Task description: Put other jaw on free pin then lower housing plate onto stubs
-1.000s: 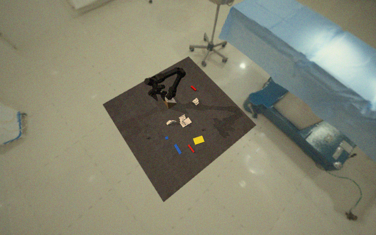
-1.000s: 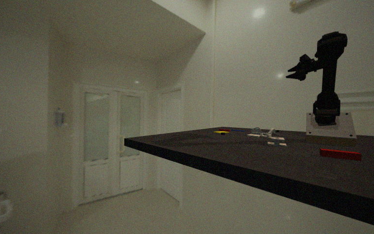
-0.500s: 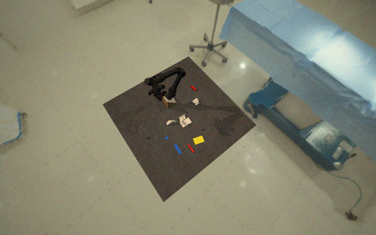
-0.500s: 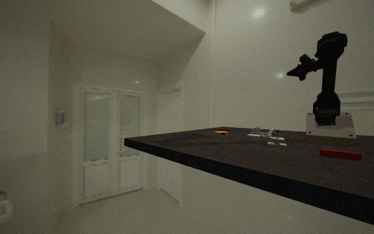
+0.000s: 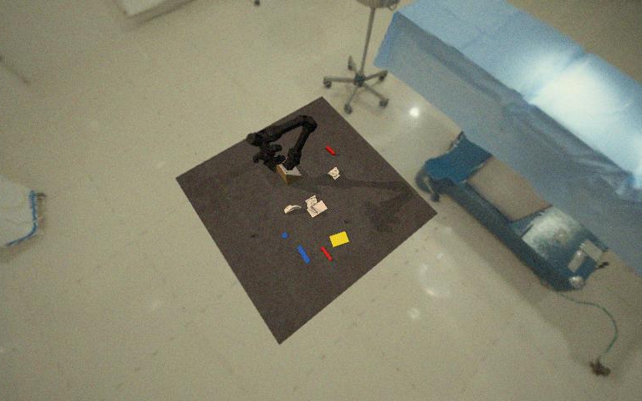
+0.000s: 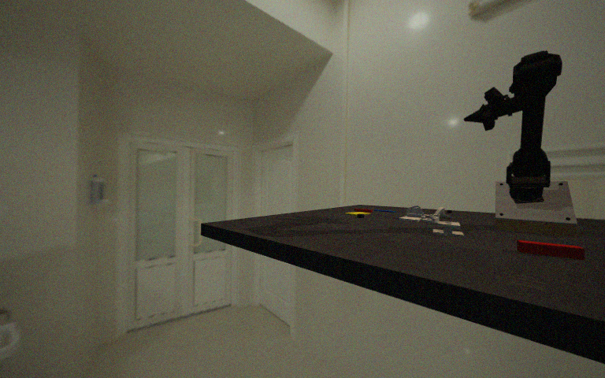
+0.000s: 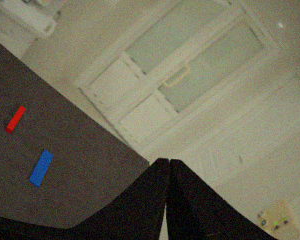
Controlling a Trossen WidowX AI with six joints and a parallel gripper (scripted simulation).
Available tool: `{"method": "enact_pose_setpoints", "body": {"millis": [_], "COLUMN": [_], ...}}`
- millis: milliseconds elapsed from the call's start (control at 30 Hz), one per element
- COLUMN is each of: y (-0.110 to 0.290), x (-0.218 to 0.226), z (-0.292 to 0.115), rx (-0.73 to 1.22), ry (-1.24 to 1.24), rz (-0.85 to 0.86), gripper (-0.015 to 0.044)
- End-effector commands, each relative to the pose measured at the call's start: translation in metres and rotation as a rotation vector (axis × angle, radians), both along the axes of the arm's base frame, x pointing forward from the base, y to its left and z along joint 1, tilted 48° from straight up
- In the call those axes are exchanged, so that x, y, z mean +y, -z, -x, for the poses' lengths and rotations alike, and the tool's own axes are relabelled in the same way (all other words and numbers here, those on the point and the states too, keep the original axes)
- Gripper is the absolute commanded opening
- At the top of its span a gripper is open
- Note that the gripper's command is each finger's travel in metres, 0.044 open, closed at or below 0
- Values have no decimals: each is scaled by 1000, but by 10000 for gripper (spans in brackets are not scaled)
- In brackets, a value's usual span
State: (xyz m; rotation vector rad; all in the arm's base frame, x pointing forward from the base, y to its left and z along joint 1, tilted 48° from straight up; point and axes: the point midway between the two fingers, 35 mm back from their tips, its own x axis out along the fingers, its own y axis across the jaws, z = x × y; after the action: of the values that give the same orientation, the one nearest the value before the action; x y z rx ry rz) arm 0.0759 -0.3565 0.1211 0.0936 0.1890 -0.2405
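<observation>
My gripper (image 6: 465, 119) (image 7: 167, 169) is shut with its fingertips together and nothing between them. It is raised high above the table, well away from the white parts. A white assembly (image 5: 318, 207) (image 6: 410, 217) stands near the middle of the table; its pins, gear teeth and mounted jaw are too small to tell apart. A curved white piece (image 5: 291, 209) (image 6: 439, 212), which looks like the loose jaw, lies apart beside it. A smaller white piece (image 5: 333, 171), perhaps the housing plate, lies separately nearer the arm's base. The wrist view shows none of the white parts.
A red block (image 5: 330, 150) (image 6: 550, 250) lies near the arm's side. A yellow pad (image 5: 338, 239) (image 6: 358, 213), a red bar (image 5: 326, 253) (image 7: 15, 119), a blue bar (image 5: 303, 254) (image 7: 41, 168) and a small blue block (image 5: 284, 235) lie beyond the assembly.
</observation>
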Motion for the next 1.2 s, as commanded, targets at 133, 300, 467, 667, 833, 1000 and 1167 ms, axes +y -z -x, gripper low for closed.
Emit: {"method": "enact_pose_setpoints", "body": {"millis": [133,300,467,667,833,1000,1167], "y": [7,20,31,45,55,65,75], "x": [2,6,14,28,39,51,65], "z": [-5,-13,-26,-45,-60,-74,-87], "rx": [28,85,126,178,217,256,292], "ry": [-14,-46,-81,-151,-221,-294,-368], "rz": [-6,-17,-64,-88,-76,-63,-49], "gripper": [0,0,0,0,0,0,0]}}
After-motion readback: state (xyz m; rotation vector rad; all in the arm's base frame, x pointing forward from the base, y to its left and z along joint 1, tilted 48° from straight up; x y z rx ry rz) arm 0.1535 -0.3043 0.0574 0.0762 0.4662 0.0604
